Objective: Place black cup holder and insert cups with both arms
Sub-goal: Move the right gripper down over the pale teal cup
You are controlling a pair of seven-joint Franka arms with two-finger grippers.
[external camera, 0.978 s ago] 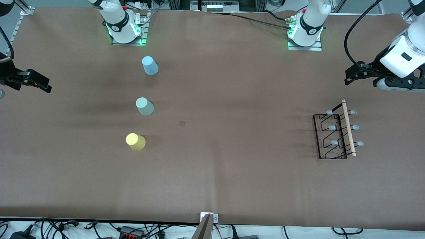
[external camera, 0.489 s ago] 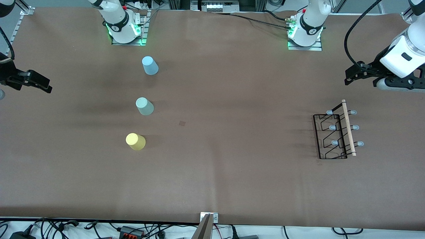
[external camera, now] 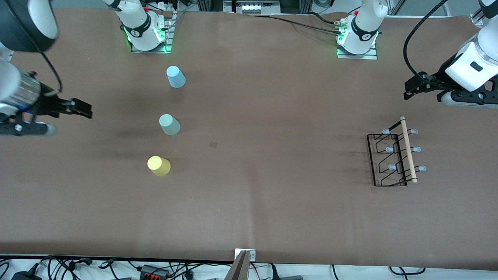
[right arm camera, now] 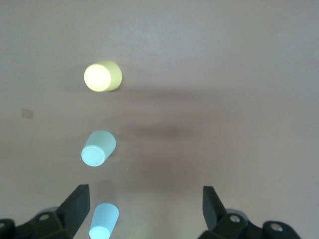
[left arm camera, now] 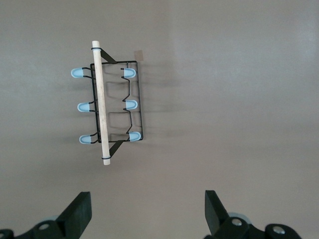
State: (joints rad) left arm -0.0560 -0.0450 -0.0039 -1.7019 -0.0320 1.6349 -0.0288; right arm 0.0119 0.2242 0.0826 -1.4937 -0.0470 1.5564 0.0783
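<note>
Approach step: my right gripper (external camera: 83, 110) and left gripper (external camera: 408, 91) hang with jaws open, empty. Next, left jaws must straddle the thin black wire cup holder (external camera: 393, 157); the plastic cups stand untouched.

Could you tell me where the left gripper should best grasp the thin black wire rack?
Probably the pale wooden rod atop the thin black wire rack: it is straight, raised and exposed. Descend from above with the open left gripper, fingers straddling the rod between the blue-tipped pegs.
</note>
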